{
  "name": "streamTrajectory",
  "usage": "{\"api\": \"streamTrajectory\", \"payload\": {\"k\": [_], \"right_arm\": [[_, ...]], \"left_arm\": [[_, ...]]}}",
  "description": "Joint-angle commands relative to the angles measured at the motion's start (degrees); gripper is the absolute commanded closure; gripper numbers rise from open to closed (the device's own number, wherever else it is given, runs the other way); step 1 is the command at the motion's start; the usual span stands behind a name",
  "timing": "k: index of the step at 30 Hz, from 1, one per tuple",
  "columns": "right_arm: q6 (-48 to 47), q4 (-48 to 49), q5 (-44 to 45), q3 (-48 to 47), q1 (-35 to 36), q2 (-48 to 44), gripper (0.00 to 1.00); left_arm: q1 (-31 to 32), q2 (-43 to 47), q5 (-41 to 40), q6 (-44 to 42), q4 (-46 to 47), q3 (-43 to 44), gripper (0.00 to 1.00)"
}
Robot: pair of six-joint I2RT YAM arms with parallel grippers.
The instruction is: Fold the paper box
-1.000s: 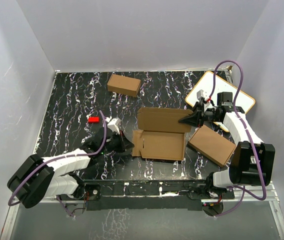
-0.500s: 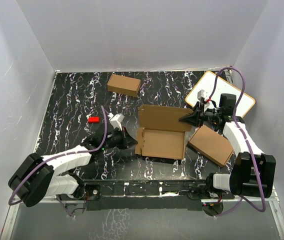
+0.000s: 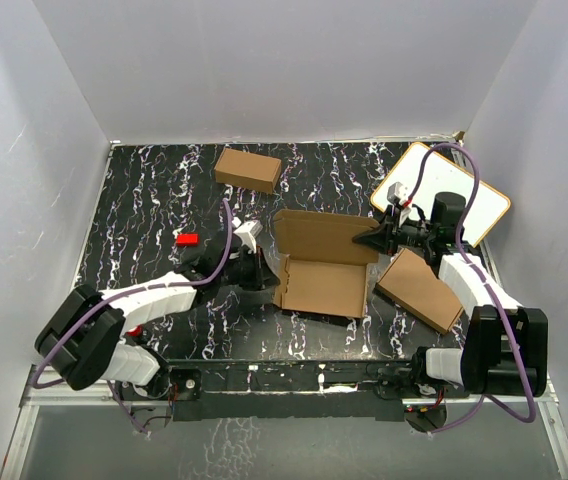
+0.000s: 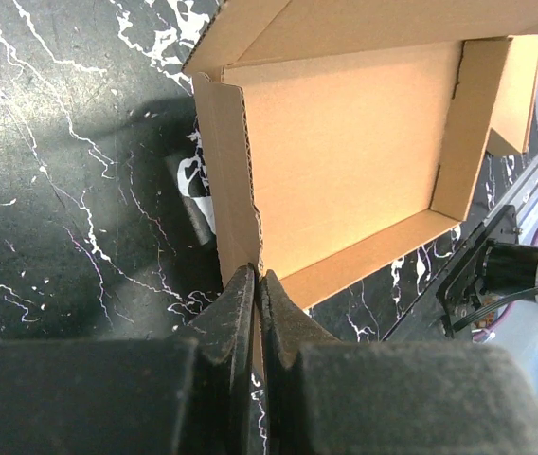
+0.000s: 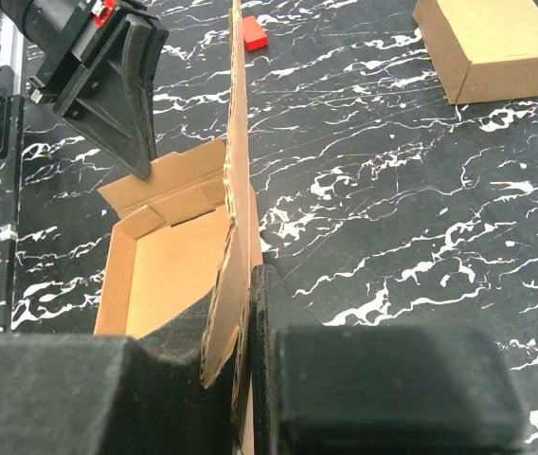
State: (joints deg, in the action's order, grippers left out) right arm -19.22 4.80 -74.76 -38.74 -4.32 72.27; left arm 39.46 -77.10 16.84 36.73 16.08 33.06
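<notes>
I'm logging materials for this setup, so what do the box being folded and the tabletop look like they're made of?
The paper box: plain brown corrugated cardboard, matte; fluting shows along its cut edge. The table: black with white veins, marble-look, perhaps a printed sheet rather than stone.

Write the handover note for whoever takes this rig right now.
Left tool: shut on the left side wall of the paper box.
Right tool: shut on the right edge of the lid, holding it raised.
The box sits mid-table between the arms. A flat carton lies to its right and a small carton at the back.
Done: the tray walls in view stand up.
Left: bring the lid down and tuck its flaps.
</notes>
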Motion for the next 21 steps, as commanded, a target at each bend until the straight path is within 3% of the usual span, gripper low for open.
{"api": "streamTrajectory", "payload": {"k": [1, 3, 15, 21], "right_arm": [[-0.18, 4.48, -0.09, 0.07, 0.88, 0.76, 0.92], [-0.73, 3.94, 0.25, -0.06, 0.93, 0.93, 0.92], [-1.68, 2.55, 0.88, -0.44, 0.81, 1.22, 0.92], [-2.16, 1.96, 0.91, -0.62, 0.83, 1.21, 0.92]], "left_arm": [[0.14, -0.99, 3.74, -0.35, 0.80, 3.10, 1.00], [0.10, -1.03, 3.98, 0.13, 0.87, 2.99, 1.00], [-0.02, -1.03, 4.91, 4.46, 4.80, 1.20, 0.61], [-1.96, -1.97, 6.48, 8.43, 9.13, -2.44, 0.51]]}}
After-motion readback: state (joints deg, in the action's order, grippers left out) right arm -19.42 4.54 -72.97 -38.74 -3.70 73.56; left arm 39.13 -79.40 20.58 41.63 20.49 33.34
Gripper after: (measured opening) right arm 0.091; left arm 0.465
